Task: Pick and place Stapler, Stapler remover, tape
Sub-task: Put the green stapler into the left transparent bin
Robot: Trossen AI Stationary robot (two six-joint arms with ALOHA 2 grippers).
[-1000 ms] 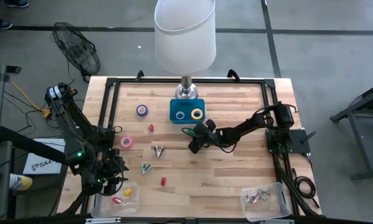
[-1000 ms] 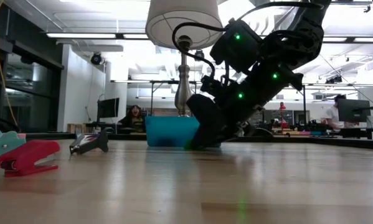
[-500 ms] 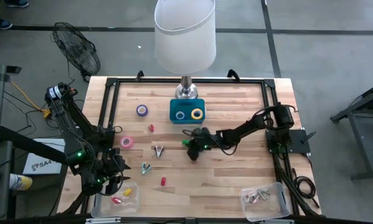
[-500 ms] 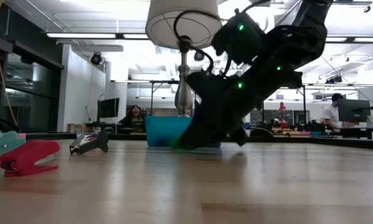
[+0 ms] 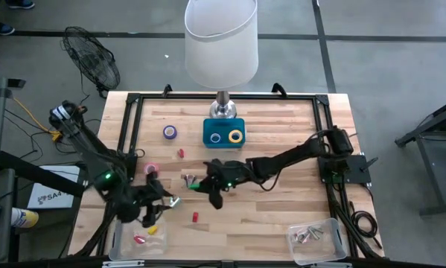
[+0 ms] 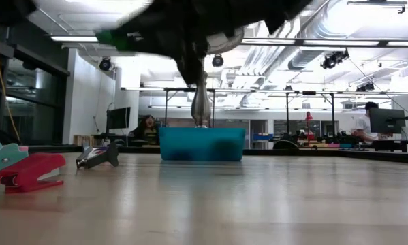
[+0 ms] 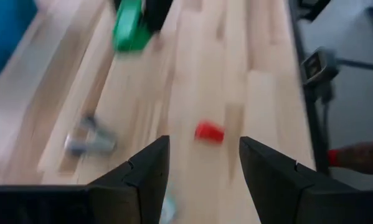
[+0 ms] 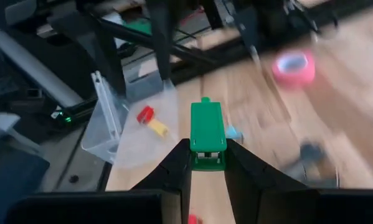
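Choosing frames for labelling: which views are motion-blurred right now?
Left wrist view: smeared throughout, green stapler and red block streaked. Right wrist view: background blurred, held green stapler sharp. Low view: dark arm overhead smeared, table sharp. High view: mostly crisp.

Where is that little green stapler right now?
The right hand holds the green stapler above the middle of the table, beside the metal staple remover, seen from above.

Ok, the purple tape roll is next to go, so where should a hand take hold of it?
Probably from straight above: the purple tape lies flat on the table with its hollow centre up and bare wood around it. Pinch the ring's wall, one finger in the hole, one outside.
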